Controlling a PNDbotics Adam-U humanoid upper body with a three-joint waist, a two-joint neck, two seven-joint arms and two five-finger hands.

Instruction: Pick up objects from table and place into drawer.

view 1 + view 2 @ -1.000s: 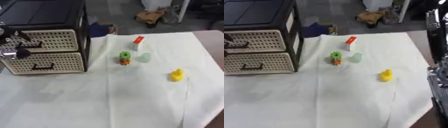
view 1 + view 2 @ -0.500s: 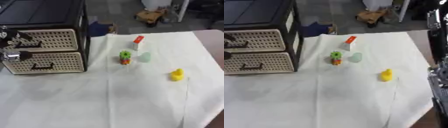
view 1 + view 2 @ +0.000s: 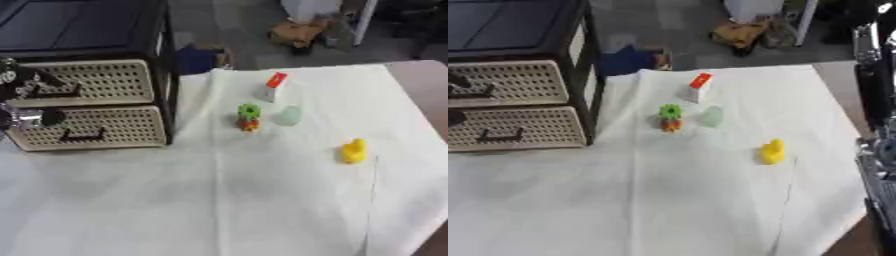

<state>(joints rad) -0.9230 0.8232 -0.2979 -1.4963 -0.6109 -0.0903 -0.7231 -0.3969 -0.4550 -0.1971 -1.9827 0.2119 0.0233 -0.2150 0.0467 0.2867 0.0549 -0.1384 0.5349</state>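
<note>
Both views are showing the robot's left hand point(image 3: 19, 102) at nine o'clock, lying against the cream perforated drawers point(image 3: 92, 107) of the black cabinet; I cannot tell how far its fingers are curling. The right eye view is showing the right arm point(image 3: 877, 125) at three o'clock, hand partly seen. The small yellow duck-shaped toy point(image 3: 353, 151), green-and-orange block figure point(image 3: 248, 116), pale green cup point(image 3: 288, 115) and red-and-white carton point(image 3: 275, 86) are sitting on the white cloth point(image 3: 262, 200) where they were before, while the left hand is edging lower.

No text, label, brand, number or sign can be read on anything shown in either view.

Matt white cloth point(image 3: 262, 200) with creases, perforated cream plastic-looking drawer fronts point(image 3: 96, 82), glossy yellow toy point(image 3: 353, 151).
</note>
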